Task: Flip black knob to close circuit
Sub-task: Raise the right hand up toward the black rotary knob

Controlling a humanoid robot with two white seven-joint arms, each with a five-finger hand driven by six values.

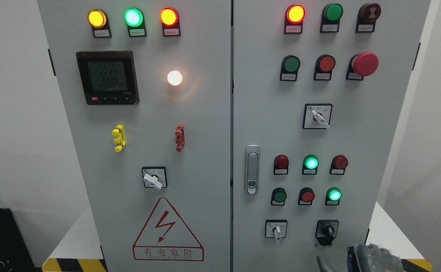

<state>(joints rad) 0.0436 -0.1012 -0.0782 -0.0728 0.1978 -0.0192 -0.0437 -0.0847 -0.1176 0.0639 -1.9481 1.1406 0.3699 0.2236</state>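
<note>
Grey cabinet door [356, 132] carrying black knob [326, 230] at lower right, white-handled switch [277, 229] just left.

We see a grey cabinet [205, 151], black knob [326, 230], red warning triangle [167, 230], and yellow-black hazard stripes [73, 264] below.

head view | single cam | faces cabinet [220, 124] front-on, tilted slightly down | close range | both doors fill frame, right hand [371, 258] at bottom edge
</note>
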